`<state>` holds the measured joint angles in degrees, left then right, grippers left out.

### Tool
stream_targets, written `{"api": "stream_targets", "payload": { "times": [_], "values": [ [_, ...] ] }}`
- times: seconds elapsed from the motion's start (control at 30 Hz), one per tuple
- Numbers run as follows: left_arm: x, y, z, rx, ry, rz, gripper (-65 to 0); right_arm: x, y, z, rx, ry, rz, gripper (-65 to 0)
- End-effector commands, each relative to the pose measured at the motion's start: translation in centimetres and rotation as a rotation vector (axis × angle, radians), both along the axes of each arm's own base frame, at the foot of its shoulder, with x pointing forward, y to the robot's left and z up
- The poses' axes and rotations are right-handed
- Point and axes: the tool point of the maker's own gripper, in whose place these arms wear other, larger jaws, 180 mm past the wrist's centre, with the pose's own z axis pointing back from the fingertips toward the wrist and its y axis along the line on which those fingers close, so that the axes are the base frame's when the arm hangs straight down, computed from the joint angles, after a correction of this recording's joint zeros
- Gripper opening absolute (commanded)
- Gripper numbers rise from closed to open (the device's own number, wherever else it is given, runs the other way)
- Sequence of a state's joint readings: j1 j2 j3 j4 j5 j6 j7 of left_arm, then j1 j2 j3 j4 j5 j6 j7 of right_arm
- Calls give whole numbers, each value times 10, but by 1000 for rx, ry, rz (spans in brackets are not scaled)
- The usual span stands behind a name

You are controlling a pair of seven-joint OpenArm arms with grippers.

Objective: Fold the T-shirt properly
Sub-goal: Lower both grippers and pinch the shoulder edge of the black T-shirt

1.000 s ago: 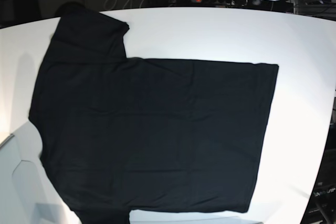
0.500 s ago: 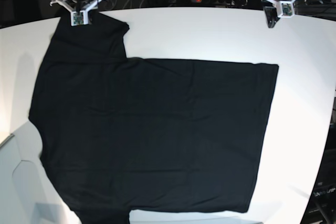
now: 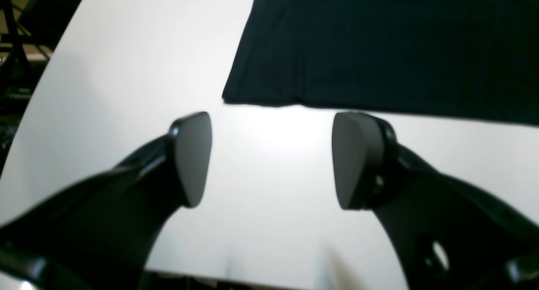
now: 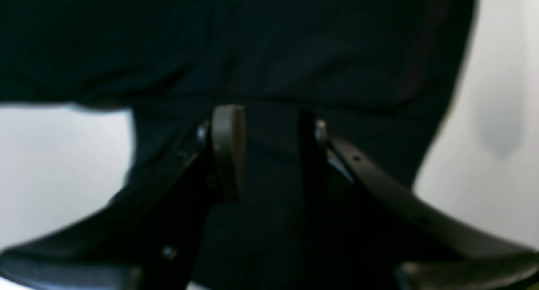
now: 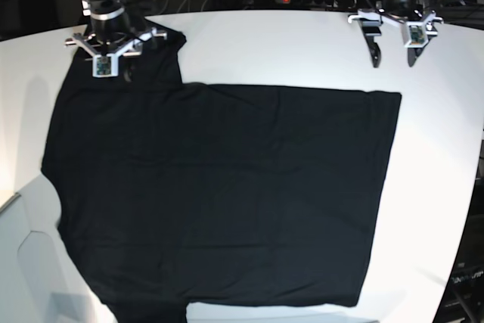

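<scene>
Worktop (image 5: 302,43): white, bare beside cloth.
T-shirt (image 5: 219,194): black, spread flat on it; single-layer pinch risks dragging.
Left tool (image 3: 269,159): wide open, empty, short of hem corner; may miss.
Right tool (image 4: 269,155): over sleeve, part-open; hold unclear.

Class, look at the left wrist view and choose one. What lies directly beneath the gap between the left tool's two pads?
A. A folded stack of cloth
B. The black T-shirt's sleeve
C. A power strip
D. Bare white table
D: the left tool stands open over bare white table, and the nearest edge of the T-shirt lies beyond its pads, untouched.
</scene>
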<state>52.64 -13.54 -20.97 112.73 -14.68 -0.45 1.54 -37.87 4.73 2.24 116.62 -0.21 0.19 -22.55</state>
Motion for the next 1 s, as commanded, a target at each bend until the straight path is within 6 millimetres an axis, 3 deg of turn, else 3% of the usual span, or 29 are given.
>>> {"api": "stream_targets", "payload": {
  "times": [0.0,0.3,0.6,0.73,0.87,0.97],
  "values": [
    [7,5,13,23,-49,0,-222,10,0,12,-5,-55,9,-414],
    [34,40,8,59,-109,86,-222,50,-10,51,-26,-267,-13,-409],
    [54,54,-3,50,-132,129,-221,57,-6,86,-25,-480,-3,-320],
    [62,56,-1,48,-152,137,-221,56,-11,85,-20,-482,-42,-315],
    [70,65,-13,39,-142,167,-221,50,-25,88,-29,-533,-118,-315],
    [71,70,-24,32,-124,182,-221,47,-29,80,-30,-529,-144,-315]
  ]
}}
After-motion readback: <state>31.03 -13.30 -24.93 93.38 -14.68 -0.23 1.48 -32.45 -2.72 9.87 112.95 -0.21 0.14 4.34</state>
